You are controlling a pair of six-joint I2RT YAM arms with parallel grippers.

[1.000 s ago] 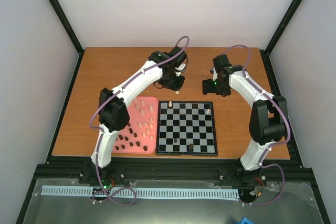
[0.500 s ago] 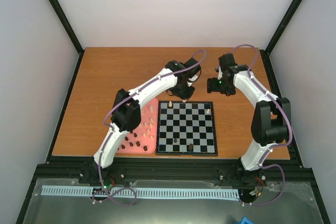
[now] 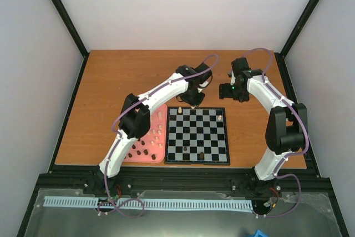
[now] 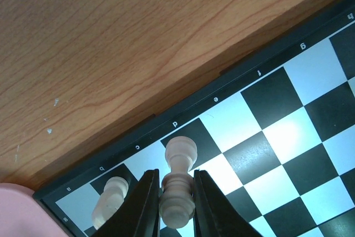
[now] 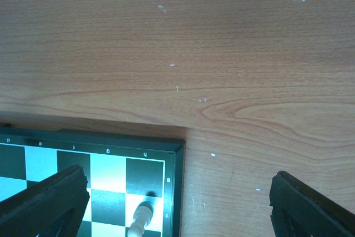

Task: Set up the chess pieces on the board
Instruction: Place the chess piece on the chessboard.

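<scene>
L arm (image 3: 161,90) now hovering at board (image 3: 197,135) far edge, swung in from the left.
L gripper (image 4: 173,184) is pinching cream chess piece (image 4: 181,151); R gripper (image 5: 180,180) is hanging spread wide over tabletop (image 5: 222,54).

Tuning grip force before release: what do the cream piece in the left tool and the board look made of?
Cream piece: probably matte plastic or painted wood; pale, lathe-turned shape, soft sheen, no visible grain. Board: smooth, semi-glossy, likely plastic or laminate; glare on one white square, printed border letters.
</scene>
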